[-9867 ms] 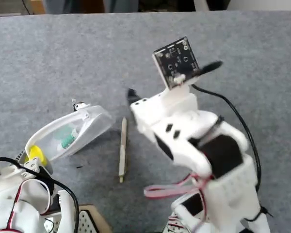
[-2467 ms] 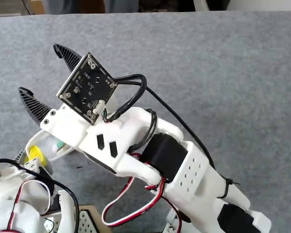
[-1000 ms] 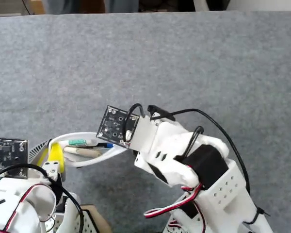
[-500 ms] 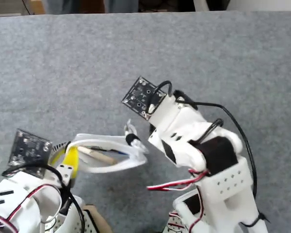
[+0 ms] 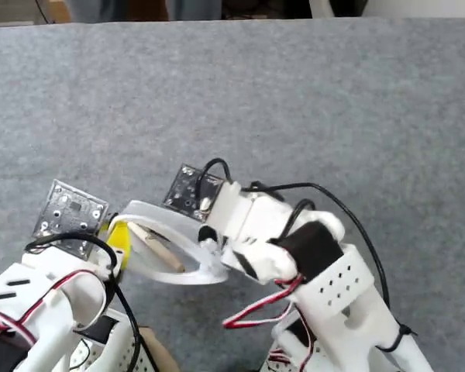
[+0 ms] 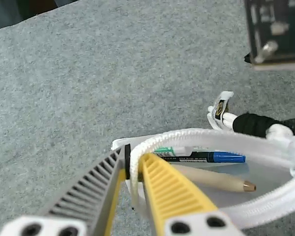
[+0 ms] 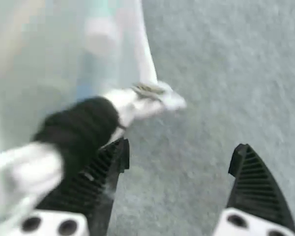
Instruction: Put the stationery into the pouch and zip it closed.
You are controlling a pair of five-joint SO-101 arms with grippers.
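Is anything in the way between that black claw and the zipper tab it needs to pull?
Nothing visible is. The right gripper is open, and the zip tab lies right beside one of its fingers. The left gripper is shut on the pouch at its rim.

We see white plastic arms [image 5: 337, 298] with black motor blocks [image 5: 314, 245], red-and-white wires [image 5: 248, 316] and black cables [image 5: 294, 186]. The left gripper [image 6: 132, 156] has a yellow ribbed finger [image 6: 169, 191] and a grey ribbed finger [image 6: 86, 194]; the right gripper's [image 7: 182, 146] ribbed fingers [image 7: 250, 182] are black, with screws [image 7: 69, 226] behind them.
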